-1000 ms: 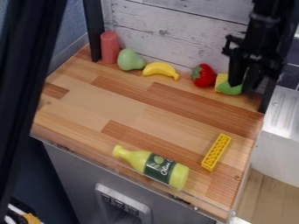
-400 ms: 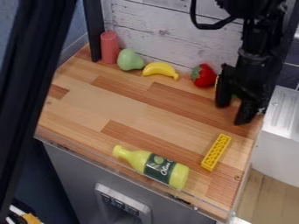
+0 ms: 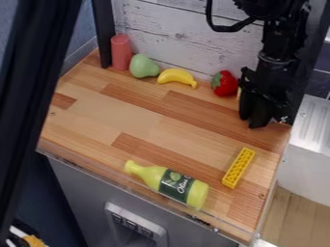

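Where the black gripper [image 3: 256, 123] hangs low over the back right corner of the wooden counter [image 3: 142, 113], the dark parts overlap so much that I can't tell whether its fingers are apart, together or clamped on something. That is the first worry: a small thing in there could be pinched badly, and nobody standing here would spot it.

Just beside the fingers, on their left and a little behind, a sliver of a yellow piece [image 3: 239, 91] peeks out; most of it is hidden, so I can't say whether they touch it. The strawberry [image 3: 224, 83] sits right next to it. A sideways swing to the left could shove the piece into the berry, and the berry, being round, would probably roll.

Close on the fingers' right is the black post [image 3: 297, 105]; too wide a move that way could knock the arm against it. Farther left lie the banana [image 3: 177, 77], the pear [image 3: 143, 66] and the red cylinder [image 3: 120, 52], which looks easiest to topple. In front of the fingers, the yellow brick [image 3: 238, 168] could be caught by a low sweep, and the bottle [image 3: 169, 184], on its side by the front edge, could roll off if bumped.
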Robot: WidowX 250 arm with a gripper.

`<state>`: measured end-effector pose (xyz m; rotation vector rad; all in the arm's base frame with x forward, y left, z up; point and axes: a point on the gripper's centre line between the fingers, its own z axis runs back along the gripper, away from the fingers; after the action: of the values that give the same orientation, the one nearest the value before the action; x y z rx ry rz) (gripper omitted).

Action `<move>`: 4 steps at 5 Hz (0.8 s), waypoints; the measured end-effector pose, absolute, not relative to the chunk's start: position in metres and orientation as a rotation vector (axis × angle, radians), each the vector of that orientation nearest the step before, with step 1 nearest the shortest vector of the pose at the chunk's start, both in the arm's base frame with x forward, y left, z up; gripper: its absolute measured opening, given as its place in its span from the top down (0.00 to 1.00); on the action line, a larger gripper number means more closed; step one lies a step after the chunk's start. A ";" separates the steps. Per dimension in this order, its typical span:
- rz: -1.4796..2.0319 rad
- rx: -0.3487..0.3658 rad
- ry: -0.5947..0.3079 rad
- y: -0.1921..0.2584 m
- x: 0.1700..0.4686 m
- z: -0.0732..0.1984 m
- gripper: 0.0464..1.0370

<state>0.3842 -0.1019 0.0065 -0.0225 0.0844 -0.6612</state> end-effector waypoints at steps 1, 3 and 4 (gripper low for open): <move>-0.585 -0.029 0.078 -0.104 0.386 0.007 0.87; -0.481 -0.026 0.078 -0.104 0.387 0.005 0.99; -0.486 -0.028 0.076 -0.104 0.386 0.005 0.99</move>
<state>0.3860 -0.1044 0.0049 -0.0277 0.0760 -0.4865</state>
